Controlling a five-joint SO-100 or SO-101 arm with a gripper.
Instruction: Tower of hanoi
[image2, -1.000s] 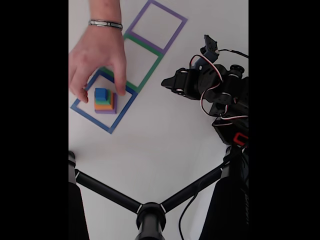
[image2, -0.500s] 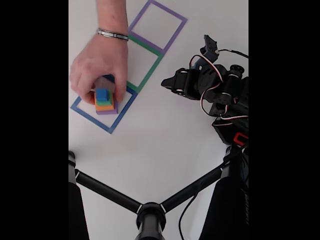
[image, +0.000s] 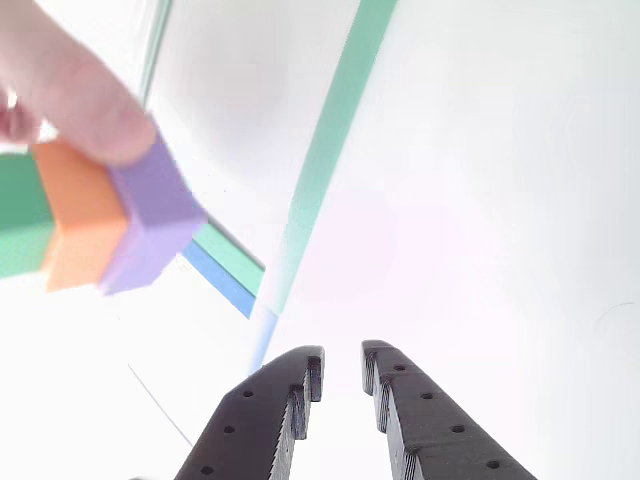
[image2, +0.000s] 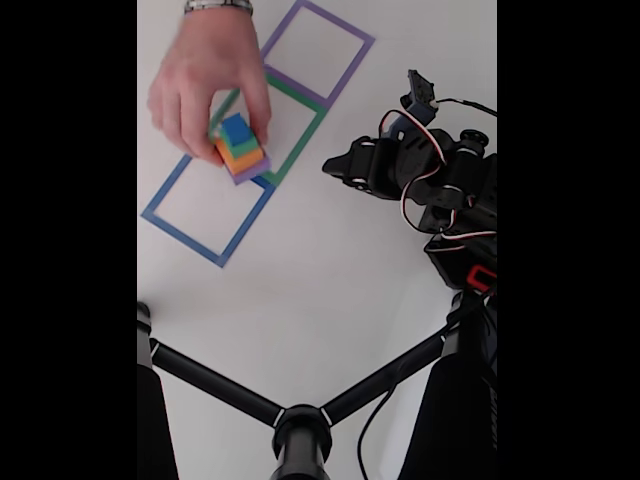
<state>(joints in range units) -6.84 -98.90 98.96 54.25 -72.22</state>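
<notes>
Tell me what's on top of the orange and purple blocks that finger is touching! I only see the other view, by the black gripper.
Observer: A small blue block tops the stepped stack of coloured square blocks, with a green one under it.
Operator: Who's holding it?
Observer: A person's hand holds the stack tilted, over the border between the blue tape square and the green tape square.
Operator: Any more squares?
Observer: Yes, a purple tape square lies beyond the green one.
Operator: Is my gripper close?
Observer: The black two-finger gripper sits right of the stack in the fixed view, not touching it.
</notes>
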